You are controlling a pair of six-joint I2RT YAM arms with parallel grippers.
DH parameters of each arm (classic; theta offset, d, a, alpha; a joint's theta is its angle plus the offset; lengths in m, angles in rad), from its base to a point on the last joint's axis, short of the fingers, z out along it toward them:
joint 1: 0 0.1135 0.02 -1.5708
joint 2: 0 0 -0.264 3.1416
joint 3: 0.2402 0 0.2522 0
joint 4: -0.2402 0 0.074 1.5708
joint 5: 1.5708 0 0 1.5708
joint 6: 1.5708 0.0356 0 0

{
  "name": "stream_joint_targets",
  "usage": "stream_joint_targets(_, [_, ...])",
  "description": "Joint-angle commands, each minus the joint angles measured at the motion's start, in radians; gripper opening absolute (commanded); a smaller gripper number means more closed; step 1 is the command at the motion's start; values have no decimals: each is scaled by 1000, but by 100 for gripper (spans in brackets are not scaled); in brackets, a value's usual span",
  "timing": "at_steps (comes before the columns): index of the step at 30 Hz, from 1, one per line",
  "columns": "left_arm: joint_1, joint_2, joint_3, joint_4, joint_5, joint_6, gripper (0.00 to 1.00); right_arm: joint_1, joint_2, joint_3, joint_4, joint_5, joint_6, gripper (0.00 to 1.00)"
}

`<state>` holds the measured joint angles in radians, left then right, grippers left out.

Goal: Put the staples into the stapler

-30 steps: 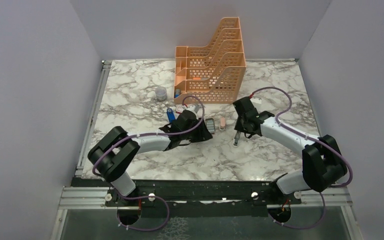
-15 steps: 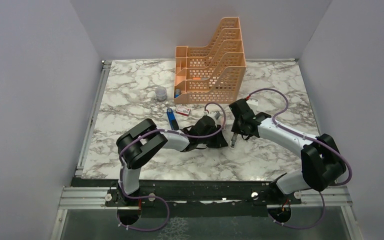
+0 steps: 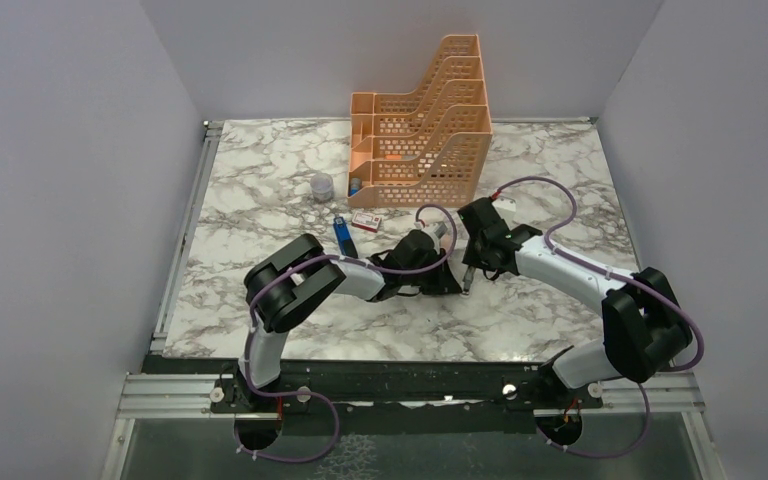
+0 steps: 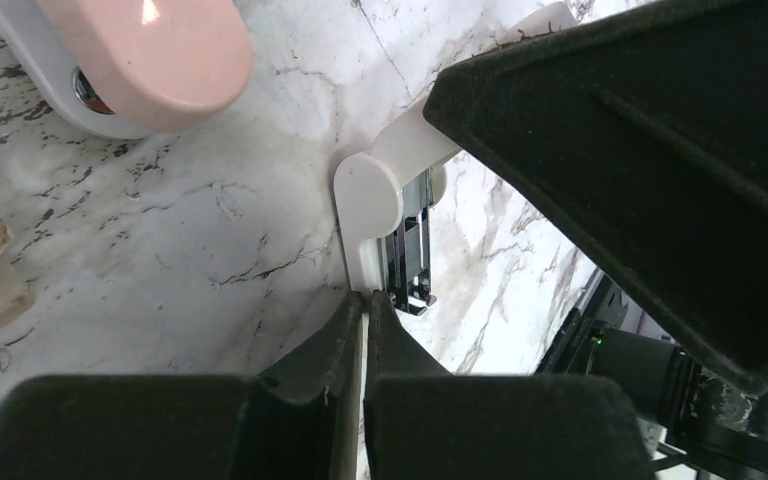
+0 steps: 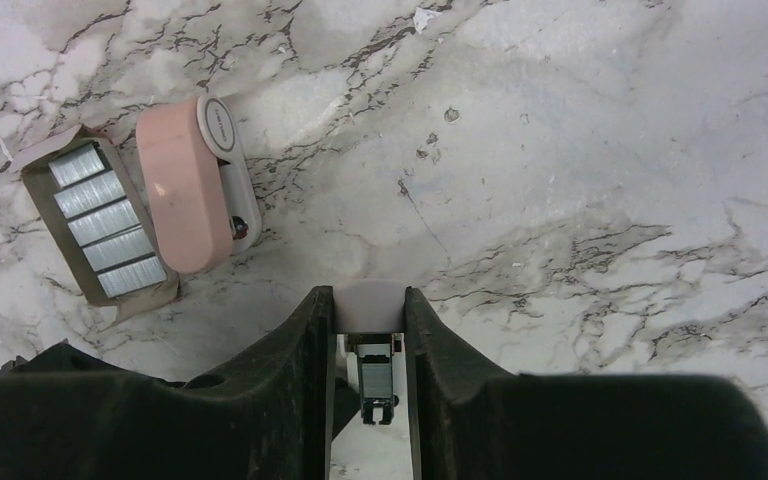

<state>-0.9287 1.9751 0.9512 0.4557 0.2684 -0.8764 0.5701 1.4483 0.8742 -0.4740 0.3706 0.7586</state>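
Note:
The staples tray [image 5: 100, 220] lies open with several silver strips in it, next to the small pink block [image 5: 185, 185]. My right gripper [image 5: 368, 292] is shut on a small white oblong piece [image 5: 370, 312], and a dark metal channel [image 5: 377, 385] hangs under that piece. My left gripper [image 4: 365, 295] is shut, with what looks like a thin pale staple strip between its fingers. Its tips touch the edge of the white piece [image 4: 370, 190], beside the channel [image 4: 412, 250]. The blue stapler [image 3: 341, 232] lies apart to the left, near the red-and-white box [image 3: 365, 220]. In the top view the two grippers meet, the left [image 3: 447, 283] and the right [image 3: 472, 265].
An orange file organizer [image 3: 425, 120] stands at the back centre. A small clear cup [image 3: 322, 186] sits to its left. The pink block [image 4: 150, 50] lies just beyond my left fingers. The marble table's edge rail [image 3: 192, 220] runs along the left.
My left arm has swung right from over the staples tray to the piece in my right gripper. My right gripper has shifted slightly left, still holding that piece.

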Motion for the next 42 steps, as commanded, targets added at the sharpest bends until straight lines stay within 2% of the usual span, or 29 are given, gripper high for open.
stream_joint_targets(1, [-9,76,15,-25,40,-33,0,20,-22,17,-21,-72,8,24])
stream_joint_targets(14, [10,101,15,-57,23,-65,0,95,-115,-62,-104,-132,50,21])
stream_joint_targets(31, [22,108,14,-63,26,-72,0,147,-55,-124,-100,-133,81,21])
stream_joint_targets(42, [28,79,2,-63,20,-60,0,148,48,-149,-43,-95,75,21])
